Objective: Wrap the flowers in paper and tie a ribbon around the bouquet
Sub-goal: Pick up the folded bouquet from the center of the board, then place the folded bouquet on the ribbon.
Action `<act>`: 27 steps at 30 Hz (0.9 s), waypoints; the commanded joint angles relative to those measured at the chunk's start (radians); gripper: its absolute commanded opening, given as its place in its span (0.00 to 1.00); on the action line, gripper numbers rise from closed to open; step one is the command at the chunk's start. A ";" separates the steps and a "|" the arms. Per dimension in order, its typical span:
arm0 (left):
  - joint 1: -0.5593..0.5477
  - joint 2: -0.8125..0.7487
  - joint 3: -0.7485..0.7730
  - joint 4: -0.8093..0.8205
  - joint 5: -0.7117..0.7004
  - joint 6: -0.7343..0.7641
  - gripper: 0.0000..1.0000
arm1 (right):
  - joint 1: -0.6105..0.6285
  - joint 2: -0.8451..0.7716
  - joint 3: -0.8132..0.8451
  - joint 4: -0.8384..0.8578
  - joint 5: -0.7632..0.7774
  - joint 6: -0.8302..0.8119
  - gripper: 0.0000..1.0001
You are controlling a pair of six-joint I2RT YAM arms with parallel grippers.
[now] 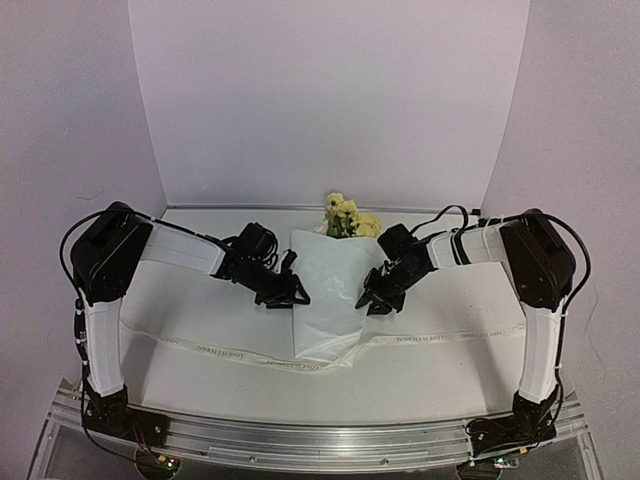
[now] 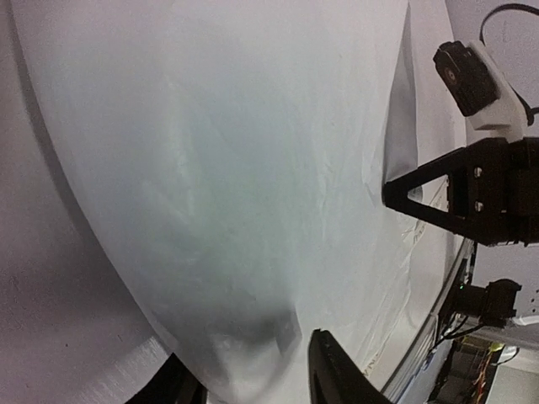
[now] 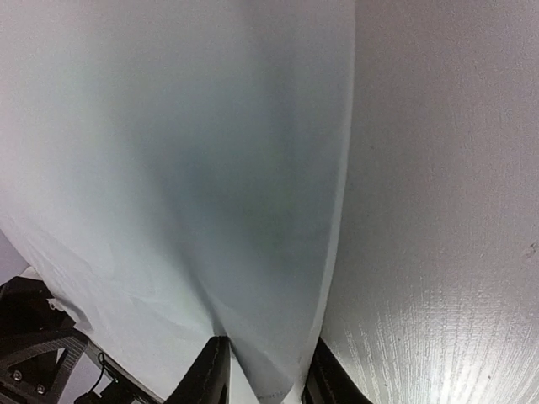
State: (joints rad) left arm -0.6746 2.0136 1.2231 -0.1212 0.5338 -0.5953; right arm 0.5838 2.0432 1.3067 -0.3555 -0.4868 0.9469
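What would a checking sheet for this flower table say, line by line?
Surface: white table, bare around the work.
Job's things: paper lies over the flowers, whose yellow heads poke out at the far end; ribbon lies flat across the table at the paper's near end, untied.
Clutter: nothing seen.
End effectors: left end effector at the paper's left edge, right end effector at its right edge; both have jaws apart with paper between.
Cables: black cables loop clear of the paper.
Surroundings: plain pale backdrop; metal rail in front.
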 commanded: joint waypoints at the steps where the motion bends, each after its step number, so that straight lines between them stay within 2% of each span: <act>1: -0.002 0.023 0.087 -0.029 0.032 -0.008 0.35 | 0.006 0.039 0.044 0.008 0.008 0.028 0.21; 5: -0.002 0.031 0.132 -0.074 0.043 -0.011 0.19 | 0.005 0.045 0.086 -0.011 0.006 0.054 0.06; 9: 0.000 0.032 0.174 -0.127 0.055 -0.012 0.12 | 0.005 0.029 0.102 -0.033 0.014 0.070 0.00; 12: 0.005 0.033 0.200 -0.162 0.068 -0.012 0.07 | 0.006 0.018 0.122 -0.056 0.015 0.081 0.00; 27: 0.056 0.019 0.211 -0.237 0.163 -0.005 0.04 | 0.012 0.023 0.239 -0.180 0.008 0.118 0.00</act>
State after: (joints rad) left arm -0.6152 2.0487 1.4044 -0.3274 0.6424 -0.6064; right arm 0.5861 2.0781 1.5038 -0.4926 -0.4873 1.0480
